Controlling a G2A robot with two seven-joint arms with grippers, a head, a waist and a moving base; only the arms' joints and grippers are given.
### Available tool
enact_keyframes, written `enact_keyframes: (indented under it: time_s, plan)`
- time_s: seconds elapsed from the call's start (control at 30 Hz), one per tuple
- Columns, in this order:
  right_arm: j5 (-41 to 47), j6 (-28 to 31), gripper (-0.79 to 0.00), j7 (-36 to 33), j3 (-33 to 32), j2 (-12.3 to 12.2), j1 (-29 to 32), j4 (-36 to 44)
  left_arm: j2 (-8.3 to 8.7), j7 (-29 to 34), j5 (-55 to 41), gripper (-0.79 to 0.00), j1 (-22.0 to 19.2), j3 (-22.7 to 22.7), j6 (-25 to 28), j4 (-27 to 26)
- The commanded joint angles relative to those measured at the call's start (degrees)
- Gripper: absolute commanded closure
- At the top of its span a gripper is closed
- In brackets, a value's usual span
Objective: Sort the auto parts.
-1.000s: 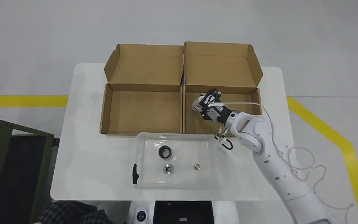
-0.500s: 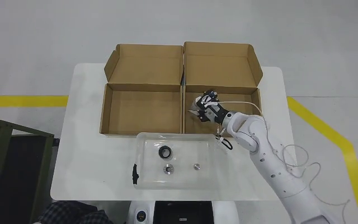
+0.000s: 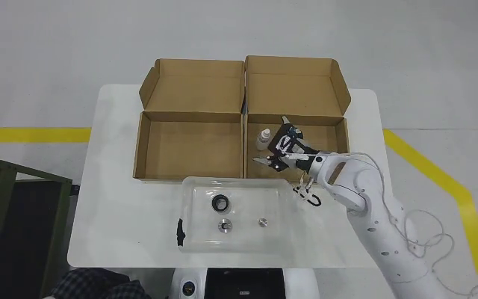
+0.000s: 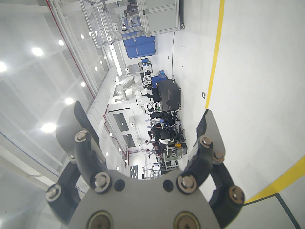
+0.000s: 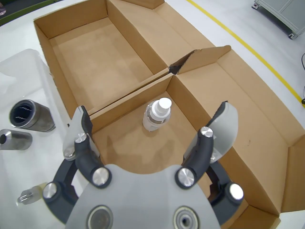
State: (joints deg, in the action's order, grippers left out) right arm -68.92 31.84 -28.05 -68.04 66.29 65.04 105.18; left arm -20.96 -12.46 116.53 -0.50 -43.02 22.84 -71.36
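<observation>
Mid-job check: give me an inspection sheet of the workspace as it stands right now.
Surface: white table carrying two open cardboard boxes and a clear tray.
Job's things: small bottle upright in the right box; left box beside it; three metal parts in the tray.
Clutter: black item at the tray's left rim.
Grippers: right tool open above the right box; left tool open, facing the room.
Cables: white cable looped beside the right arm.
Surroundings: yellow floor line; dark cabinet.
</observation>
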Motion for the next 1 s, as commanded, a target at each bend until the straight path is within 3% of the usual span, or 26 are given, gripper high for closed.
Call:
enact_keyframes:
  time_s: [0.0, 0.23, 0.47, 0.97]
  plan:
    - [0.37, 1.53, -0.785, -1.53, -1.19, -0.4, 1.89, 3.55, 0.0, 0.0, 0.0, -0.785, 0.0, 0.0, 0.0, 0.0]
    - [-1.28, 9.36, -0.785, -8.13, -2.02, -1.75, 8.09, 13.71, 0.0, 0.0, 0.0, -0.785, 0.0, 0.0, 0.0, 0.0]
    - [-1.25, 13.44, -0.785, -12.86, -0.2, -2.56, 12.51, 17.81, 0.0, 0.0, 0.0, -0.785, 0.0, 0.0, 0.0, 0.0]
    - [-6.04, 14.06, -0.785, -25.9, 6.04, -3.38, 13.38, 19.58, 0.0, 0.0, 0.0, -0.785, 0.0, 0.0, 0.0, 0.0]
